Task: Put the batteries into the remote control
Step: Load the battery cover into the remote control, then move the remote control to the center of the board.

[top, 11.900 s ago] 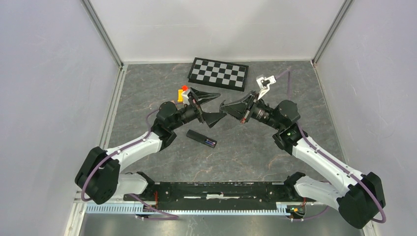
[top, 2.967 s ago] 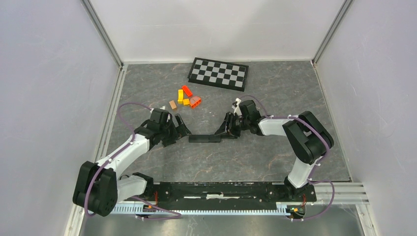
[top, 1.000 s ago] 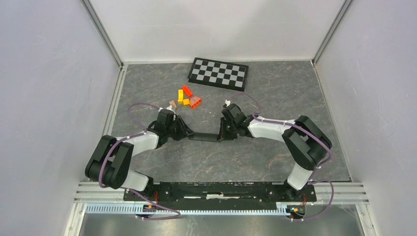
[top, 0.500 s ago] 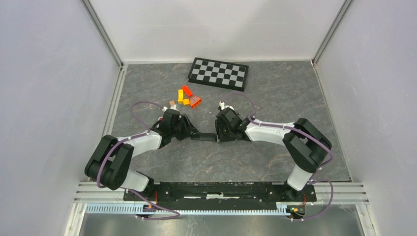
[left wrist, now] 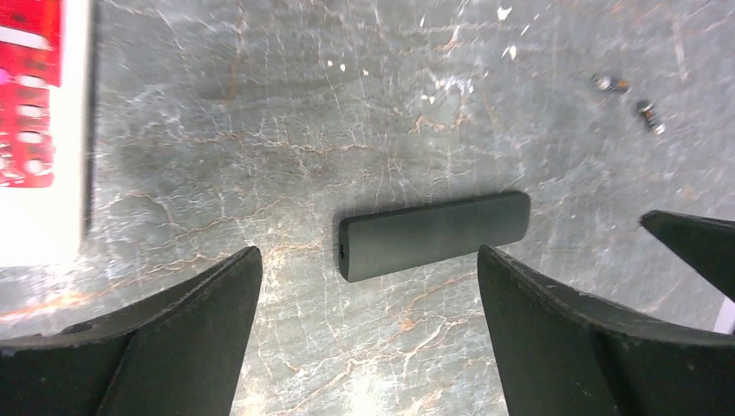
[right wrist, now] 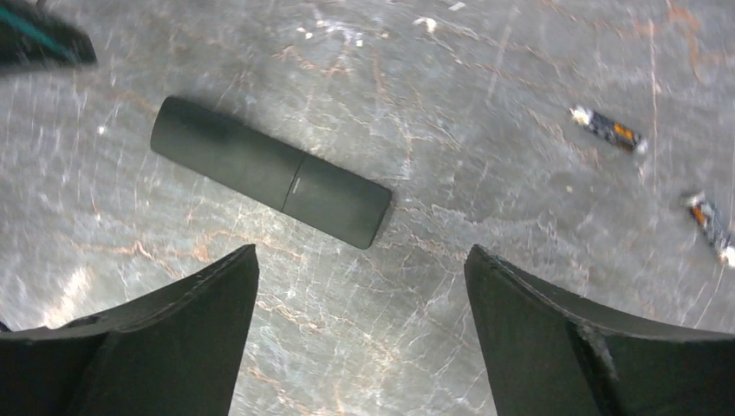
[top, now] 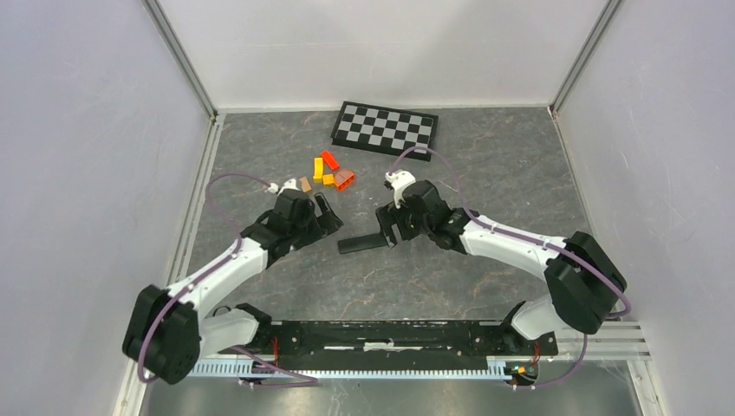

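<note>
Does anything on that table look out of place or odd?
Yes: two batteries lie loose on the table, well apart from the remote, which lies flat with no open compartment showing. Nothing looks spilled or broken.

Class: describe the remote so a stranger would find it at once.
Find the checkered board at the far side, then come nearer past the orange and red blocks. The remote lies there: one long plain black bar, far bigger than the tiny batteries near it.
</note>
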Tool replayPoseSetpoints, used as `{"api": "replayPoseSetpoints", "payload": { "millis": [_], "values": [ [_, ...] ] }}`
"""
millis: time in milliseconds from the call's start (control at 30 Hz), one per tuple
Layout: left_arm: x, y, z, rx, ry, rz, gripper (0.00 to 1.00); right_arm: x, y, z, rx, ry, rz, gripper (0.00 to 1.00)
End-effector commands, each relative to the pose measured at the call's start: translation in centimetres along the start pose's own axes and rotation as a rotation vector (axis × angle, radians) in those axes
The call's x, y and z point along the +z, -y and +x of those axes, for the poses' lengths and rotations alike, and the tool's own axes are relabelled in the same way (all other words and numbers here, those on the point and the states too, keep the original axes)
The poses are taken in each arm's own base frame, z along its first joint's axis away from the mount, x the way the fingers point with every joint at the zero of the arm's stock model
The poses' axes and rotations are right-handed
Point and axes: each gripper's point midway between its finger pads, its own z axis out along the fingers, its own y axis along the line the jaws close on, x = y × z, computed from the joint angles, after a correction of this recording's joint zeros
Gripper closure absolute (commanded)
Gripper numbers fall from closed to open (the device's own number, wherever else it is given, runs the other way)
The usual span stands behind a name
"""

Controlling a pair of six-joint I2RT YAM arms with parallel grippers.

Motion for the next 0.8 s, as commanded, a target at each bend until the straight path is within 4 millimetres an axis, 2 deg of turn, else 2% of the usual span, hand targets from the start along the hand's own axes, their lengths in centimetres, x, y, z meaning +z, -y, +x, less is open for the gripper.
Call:
{"api": "replayPoseSetpoints", "payload": {
  "millis": [0, 167, 367, 533, 633, 767],
  "values": [
    [-3.4, -0.5, -3.4, 0.01, 0.137, -0.051, 0.0, 0.1, -2.8, -2.4, -0.318, 0.069, -0.188, 0.03],
    [-7.6, -0.8, -5.8, -0.007, 0.249, -0.058, 0.0, 2.3, -4.1, -2.6, -0.543, 0.034, -0.278, 0.02],
    [-11.8, 0.6, -8.2, 0.01, 0.332, -0.01, 0.0, 4.8, -6.0, -1.3, -0.733, -0.045, -0.399, 0.02],
    [-13.5, 2.4, -8.7, 0.03, 0.329, 0.057, 0.0, 6.3, -7.1, 0.3, -0.802, -0.13, -0.483, 0.06],
    [-13.9, 2.7, -9.0, 0.036, 0.33, 0.063, 0.0, 7.4, -7.2, 1.0, -0.813, -0.159, -0.482, 0.15],
    [-14.1, 2.8, -9.1, 0.043, 0.332, 0.067, 0.0, 8.5, -6.8, 1.5, -0.811, -0.191, -0.454, 0.2]
  ]
}}
